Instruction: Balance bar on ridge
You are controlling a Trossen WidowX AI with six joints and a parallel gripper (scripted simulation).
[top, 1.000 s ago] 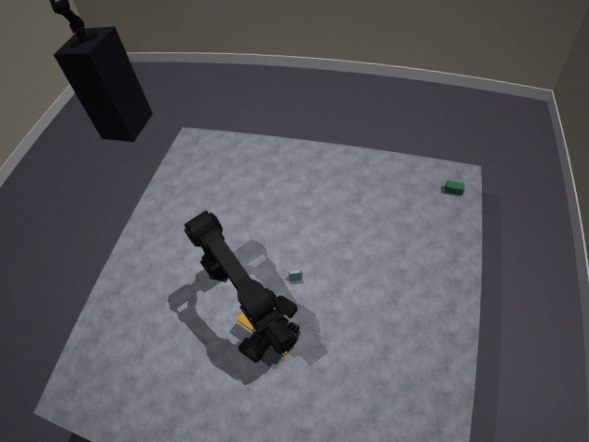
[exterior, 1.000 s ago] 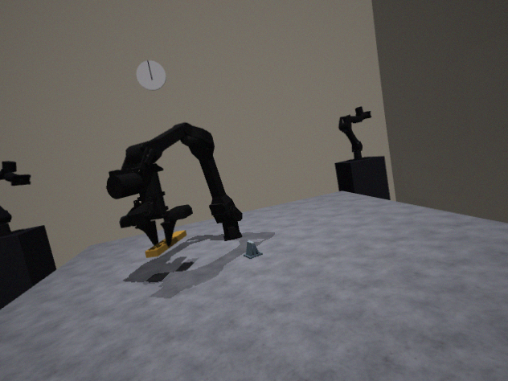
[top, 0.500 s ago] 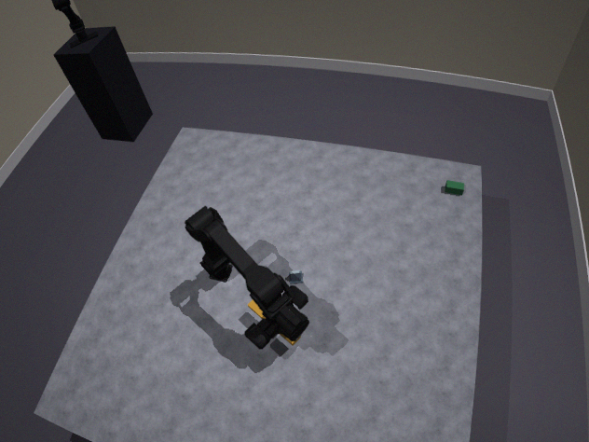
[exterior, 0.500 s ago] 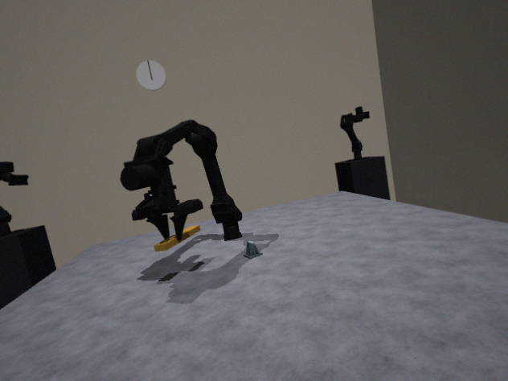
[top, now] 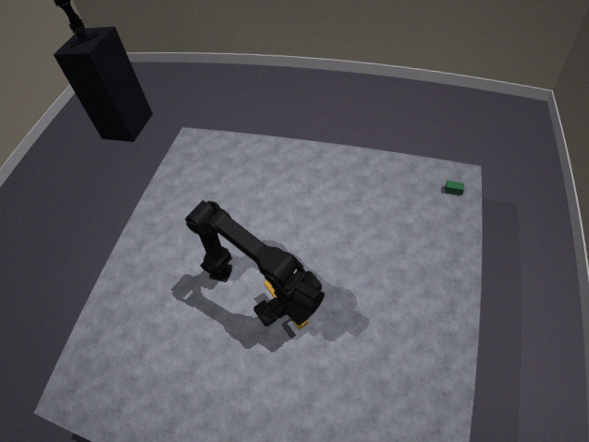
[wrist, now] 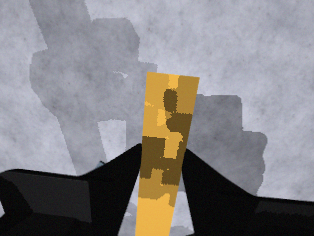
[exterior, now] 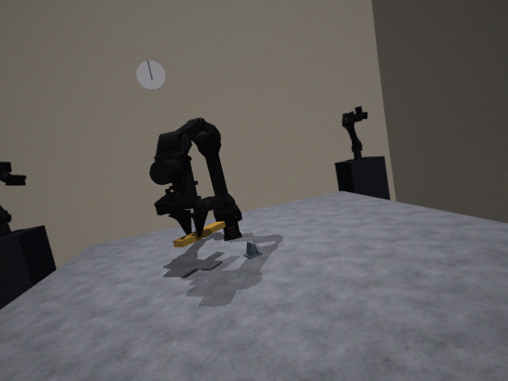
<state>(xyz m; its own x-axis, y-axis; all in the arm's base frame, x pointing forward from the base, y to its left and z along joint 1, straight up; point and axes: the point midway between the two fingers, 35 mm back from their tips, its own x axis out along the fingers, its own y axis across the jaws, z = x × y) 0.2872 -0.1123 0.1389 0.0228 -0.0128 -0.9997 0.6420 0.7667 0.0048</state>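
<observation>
Left of centre in the exterior view, the claw (exterior: 193, 224) points down and is clamped on the yellow bar (exterior: 199, 234), fingers on either side of it near its middle. Bar is held clear of the tabletop (exterior: 328, 287): its dark shadow lies lower in the frame, apart from it. Bar sits slightly tilted in this view, right end higher than left.

The ridge (exterior: 251, 249), a small grey-blue wedge, stands on the tabletop to the lower right of the bar, near but not touching it, partly inside the arm's shadow.

Wrist view: bar (wrist: 165, 150) runs up the middle of the frame between the two black fingers, which press its long edges. Blotchy shadow patches cover the bar's mid-section; the near end is bright. Mottled grey tabletop (wrist: 260, 50) behind, crossed by blocky arm shadows.

Top view: the arm (top: 247, 252) reaches toward lower right of centre and hides most of the bar (top: 268, 287); only small yellow slivers show at the claw's (top: 285, 313) edges. Ridge not discernible here. A green block (top: 455, 186) lies well apart at the right of the frame. A black pedestal (top: 102, 83) stands at upper left.
</observation>
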